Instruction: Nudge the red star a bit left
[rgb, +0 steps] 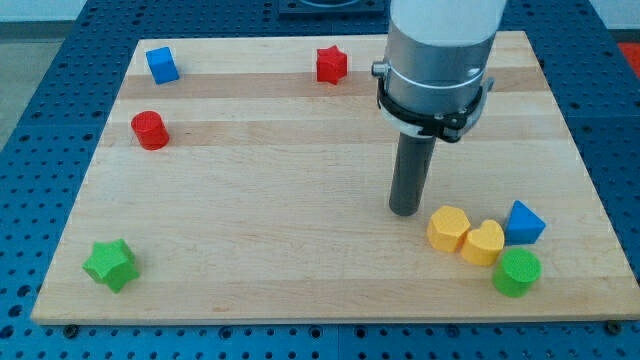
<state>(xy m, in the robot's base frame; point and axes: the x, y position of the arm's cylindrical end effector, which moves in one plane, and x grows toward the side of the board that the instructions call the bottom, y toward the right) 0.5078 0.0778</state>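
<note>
The red star (331, 64) lies near the view's top edge of the wooden board (260, 200), a little left of the arm. My tip (404, 211) rests on the board right of centre, well below and to the right of the red star. It stands just left of the yellow hexagonal block (448, 227), apart from it.
A blue cube (162, 64) is at the top left and a red cylinder (150, 130) below it. A green star (110, 264) is at the bottom left. A yellow heart (484, 243), a blue triangle (525, 223) and a green cylinder (517, 273) cluster at the bottom right.
</note>
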